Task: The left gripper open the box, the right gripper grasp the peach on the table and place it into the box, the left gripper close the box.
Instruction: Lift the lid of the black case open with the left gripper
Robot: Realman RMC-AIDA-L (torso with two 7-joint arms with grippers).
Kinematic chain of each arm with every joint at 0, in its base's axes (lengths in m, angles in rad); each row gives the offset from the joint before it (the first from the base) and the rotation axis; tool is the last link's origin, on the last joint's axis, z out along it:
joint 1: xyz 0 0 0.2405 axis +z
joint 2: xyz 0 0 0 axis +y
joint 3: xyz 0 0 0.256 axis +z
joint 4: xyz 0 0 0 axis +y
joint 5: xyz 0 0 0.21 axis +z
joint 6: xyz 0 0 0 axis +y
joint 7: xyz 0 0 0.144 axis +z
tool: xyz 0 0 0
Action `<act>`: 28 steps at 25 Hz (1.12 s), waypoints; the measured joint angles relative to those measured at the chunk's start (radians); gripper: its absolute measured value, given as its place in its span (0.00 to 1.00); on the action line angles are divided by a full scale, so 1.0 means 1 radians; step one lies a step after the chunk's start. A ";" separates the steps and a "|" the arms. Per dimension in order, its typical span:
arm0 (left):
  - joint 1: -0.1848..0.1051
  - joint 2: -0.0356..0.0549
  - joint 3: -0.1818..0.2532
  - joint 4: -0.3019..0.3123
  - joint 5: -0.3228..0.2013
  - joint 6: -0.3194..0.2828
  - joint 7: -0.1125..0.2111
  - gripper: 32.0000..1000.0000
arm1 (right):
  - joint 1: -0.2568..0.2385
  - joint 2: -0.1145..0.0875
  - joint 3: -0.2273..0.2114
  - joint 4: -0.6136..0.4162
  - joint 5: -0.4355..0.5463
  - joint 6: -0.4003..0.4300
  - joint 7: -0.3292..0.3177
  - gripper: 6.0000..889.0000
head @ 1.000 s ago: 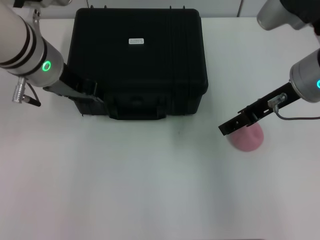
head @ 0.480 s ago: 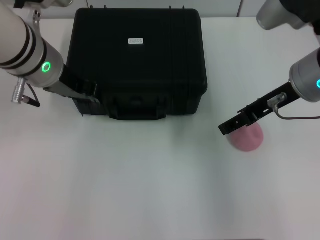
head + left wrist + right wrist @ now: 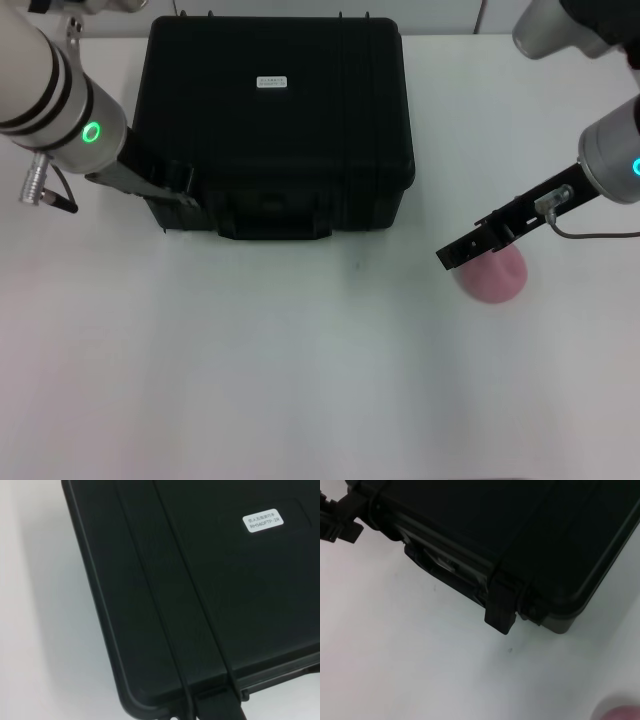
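The left gripper [image 3: 180,192], on the arm with the green ring, sits at the front left corner of the black box [image 3: 275,120], its fingertips against the case just beside the front handle [image 3: 275,212]; how far its fingers are parted cannot be told, and it has no clear hold on anything. The box's ribbed lid is down, with a small white label [image 3: 272,82] on top, up and to the right of this gripper. Well to the right, the right gripper [image 3: 452,257], on the arm with the blue-cyan ring, hangs low over the white table [image 3: 250,370] with its tip at the upper left edge of the peach [image 3: 492,274]; its black fingers are open above the fruit, and they do not grip it. The peach rests on the table directly under and beside this gripper, apart from the box. In the right wrist view a front latch [image 3: 501,611] of the box hangs down.
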 joint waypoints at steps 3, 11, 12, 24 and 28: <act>-0.006 0.0005 -0.007 0.002 0.000 -0.015 0.008 0.38 | 0.000 0.000 0.000 0.000 0.000 0.000 0.000 0.91; -0.009 0.0014 -0.009 0.040 -0.001 -0.040 0.012 0.38 | 0.002 0.000 0.002 0.002 0.000 0.001 0.000 0.91; -0.009 0.0017 -0.009 0.043 -0.001 -0.041 0.013 0.38 | 0.003 0.000 0.002 0.003 0.000 0.001 0.000 0.91; -0.031 0.0015 -0.050 0.092 -0.001 -0.078 0.034 0.38 | 0.009 -0.002 0.001 0.014 0.000 0.001 -0.003 0.91; -0.037 0.0017 -0.063 0.118 0.000 -0.090 0.041 0.38 | 0.013 -0.002 -0.001 0.020 0.000 0.000 -0.003 0.90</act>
